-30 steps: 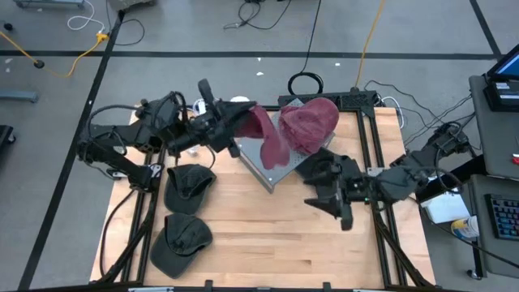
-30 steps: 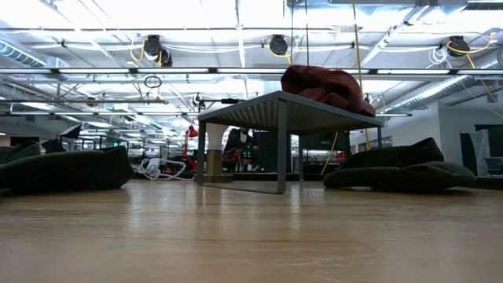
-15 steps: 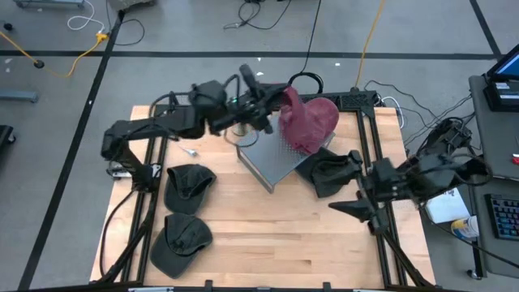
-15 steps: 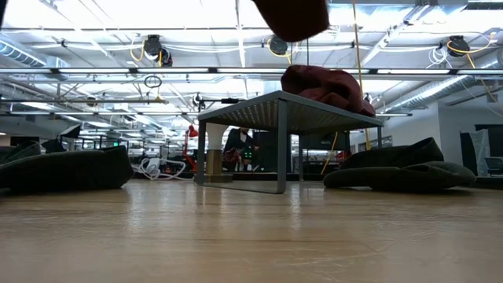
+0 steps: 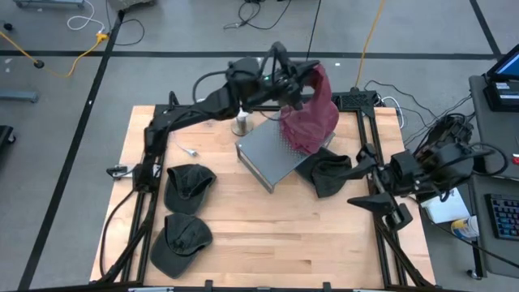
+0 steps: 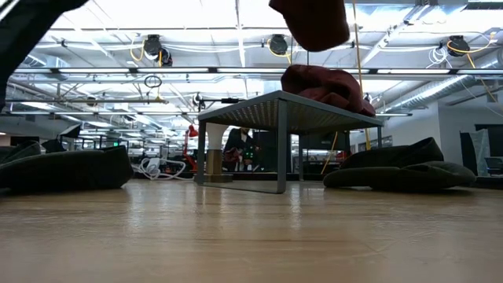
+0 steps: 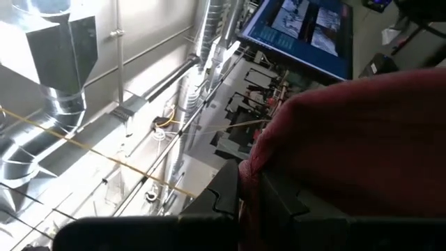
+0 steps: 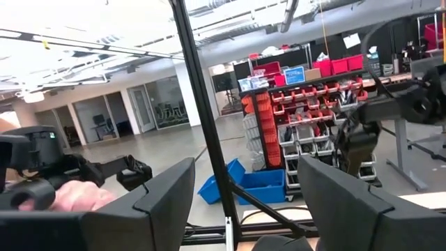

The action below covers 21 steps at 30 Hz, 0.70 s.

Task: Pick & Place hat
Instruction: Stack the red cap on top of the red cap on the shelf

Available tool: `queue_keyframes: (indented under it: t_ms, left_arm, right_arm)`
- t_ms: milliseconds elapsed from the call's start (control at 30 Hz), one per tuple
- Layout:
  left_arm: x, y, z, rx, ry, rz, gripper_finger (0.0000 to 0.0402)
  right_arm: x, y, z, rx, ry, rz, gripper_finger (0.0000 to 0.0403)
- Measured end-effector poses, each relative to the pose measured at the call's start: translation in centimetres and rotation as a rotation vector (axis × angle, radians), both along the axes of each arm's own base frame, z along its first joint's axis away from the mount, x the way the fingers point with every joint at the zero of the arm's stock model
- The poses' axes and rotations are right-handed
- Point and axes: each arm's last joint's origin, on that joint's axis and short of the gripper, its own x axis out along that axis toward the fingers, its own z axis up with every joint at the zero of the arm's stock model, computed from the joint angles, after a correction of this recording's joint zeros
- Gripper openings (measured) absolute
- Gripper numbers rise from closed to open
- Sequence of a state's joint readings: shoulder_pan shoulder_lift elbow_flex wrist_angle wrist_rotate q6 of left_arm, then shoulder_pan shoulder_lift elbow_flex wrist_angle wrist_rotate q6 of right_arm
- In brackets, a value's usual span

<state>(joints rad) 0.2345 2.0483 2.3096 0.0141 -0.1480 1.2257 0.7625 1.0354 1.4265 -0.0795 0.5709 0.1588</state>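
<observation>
My left gripper (image 5: 293,83) is high over the far side of the grey raised platform (image 5: 272,154) and is shut on a dark red hat (image 5: 320,81). In the low view that hat (image 6: 310,20) hangs at the top of the picture. A second red hat (image 5: 308,128) rests on the platform's top near its far right corner (image 6: 326,82). A dark hat (image 5: 328,174) lies on the table against the platform's right side. My right gripper (image 5: 366,182) is open beside that dark hat, near the table's right edge, touching nothing. My left gripper pinches the red hat's edge (image 7: 252,164) between its two shut fingers (image 7: 230,192). The hat is lifted clear of the table. It hangs off the fingers above the platform and the other red hat.
Two more dark hats (image 5: 190,182) (image 5: 180,239) lie on the table's left side, seen low on the left in the low view (image 6: 63,169). A small metal post (image 5: 241,126) stands left of the platform's far corner. Bare wood lies along the near edge.
My left gripper has carried the red hat from the platform's left side toward the far edge and the right, staying shut on it; the hat now hangs over the platform's far right part. My right gripper has drawn back toward the table's right edge.
</observation>
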Motion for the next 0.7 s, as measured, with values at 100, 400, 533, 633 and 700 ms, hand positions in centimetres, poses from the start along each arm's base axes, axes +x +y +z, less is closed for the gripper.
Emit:
queue_keyframes:
  t_ms: [100,400,533,633,700]
  left_arm:
    - [0.6,1.1,-0.4,-0.013,-0.008,-0.001,0.0026]
    - [1.5,2.7,-2.7,-0.106,0.048,0.009,0.0026]
    - [2.0,2.9,-4.1,-0.136,0.087,0.017,0.0026]
    - [2.3,3.0,-5.0,-0.144,0.107,0.020,0.0026]
    - [2.5,3.1,-5.8,-0.164,0.116,0.027,0.0026]
  right_arm:
    - [-0.3,-0.2,0.1,-0.012,-0.010,-0.003,0.0247]
    - [-0.9,-0.8,0.3,-0.016,-0.010,-0.003,0.0247]
    - [-0.8,-0.8,0.0,-0.042,0.013,-0.004,0.0247]
    - [-0.8,-0.8,-0.1,-0.054,0.025,-0.004,0.0247]
    - [-0.8,-0.8,-0.2,-0.056,0.027,-0.003,0.0247]
